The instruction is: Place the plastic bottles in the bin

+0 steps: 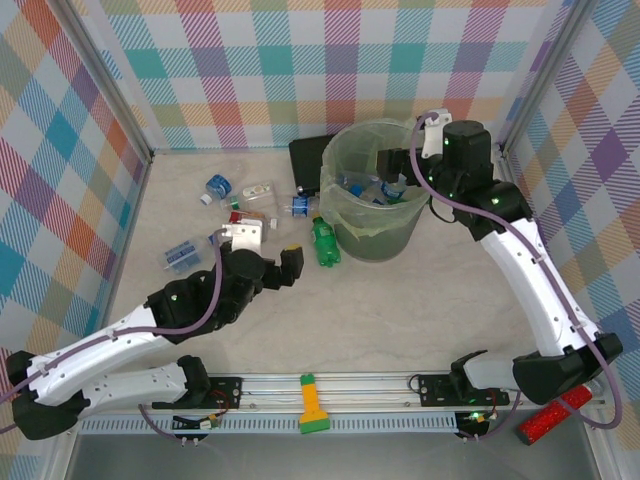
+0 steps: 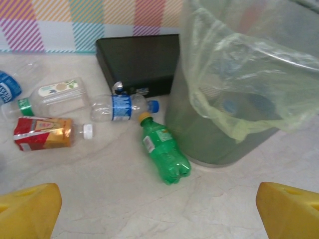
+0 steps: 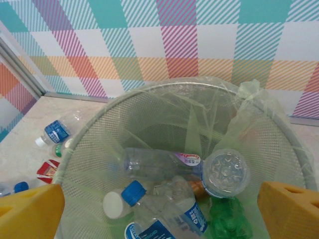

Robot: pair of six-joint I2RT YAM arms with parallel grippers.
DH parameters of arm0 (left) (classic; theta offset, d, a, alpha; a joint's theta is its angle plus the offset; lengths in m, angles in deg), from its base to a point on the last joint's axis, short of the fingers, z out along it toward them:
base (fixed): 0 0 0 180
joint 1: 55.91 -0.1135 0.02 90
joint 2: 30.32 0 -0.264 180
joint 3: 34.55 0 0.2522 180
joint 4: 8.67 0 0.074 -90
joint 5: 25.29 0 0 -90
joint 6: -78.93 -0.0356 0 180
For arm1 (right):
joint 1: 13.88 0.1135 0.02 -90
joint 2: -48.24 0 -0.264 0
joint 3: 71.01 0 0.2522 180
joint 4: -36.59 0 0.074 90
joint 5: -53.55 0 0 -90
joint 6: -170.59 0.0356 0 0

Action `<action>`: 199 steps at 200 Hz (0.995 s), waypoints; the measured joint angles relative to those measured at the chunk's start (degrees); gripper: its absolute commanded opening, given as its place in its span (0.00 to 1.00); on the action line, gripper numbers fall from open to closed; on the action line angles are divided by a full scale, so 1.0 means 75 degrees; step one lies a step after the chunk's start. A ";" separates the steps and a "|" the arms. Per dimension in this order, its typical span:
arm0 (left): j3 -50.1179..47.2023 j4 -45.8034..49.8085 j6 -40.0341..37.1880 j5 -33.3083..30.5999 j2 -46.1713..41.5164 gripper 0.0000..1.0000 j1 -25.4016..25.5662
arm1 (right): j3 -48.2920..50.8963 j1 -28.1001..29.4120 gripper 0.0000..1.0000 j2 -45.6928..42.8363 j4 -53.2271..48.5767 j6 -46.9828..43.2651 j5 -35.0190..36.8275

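— Can we read any label or print around the bin [image 2: 209,134]?
— No, we can't. Left of the bin, the clear bottle [image 2: 122,107] with its blue label, the red-labelled bottle [image 2: 42,133] and the green bottle [image 2: 167,152] all carry print, but it's too blurred for us.

bottles [image 1: 326,243] lie left of and inside the bin [image 1: 385,240].

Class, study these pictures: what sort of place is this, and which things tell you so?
Probably a robot lab test cell: plaid screens wall in a table, two robot arms are bolted to a rail at its near edge, and plastic bottles lie beside a lined bin.
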 measured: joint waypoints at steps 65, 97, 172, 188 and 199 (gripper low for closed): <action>-0.0219 -0.0023 0.0924 0.1326 0.1247 0.97 -0.1510 | 0.0268 0.0105 0.99 -0.0627 0.0009 0.0452 -0.0624; -0.0262 -0.0761 0.1550 0.2270 0.2530 0.93 -0.1647 | 0.0504 0.0149 0.99 -0.0886 0.0003 0.0618 -0.0781; -0.0335 -0.3191 0.2836 0.4071 0.4928 0.91 -0.2471 | 0.0746 0.0154 0.99 -0.1460 0.0006 0.0769 -0.0956; -0.0286 -0.3445 0.2946 0.4237 0.5301 0.89 -0.2567 | 0.0796 0.0154 0.99 -0.1463 0.0006 0.0790 -0.0997; -0.0213 -0.3628 0.3069 0.4374 0.5639 0.87 -0.2617 | 0.0839 0.0154 0.99 -0.1463 0.0006 0.0810 -0.1017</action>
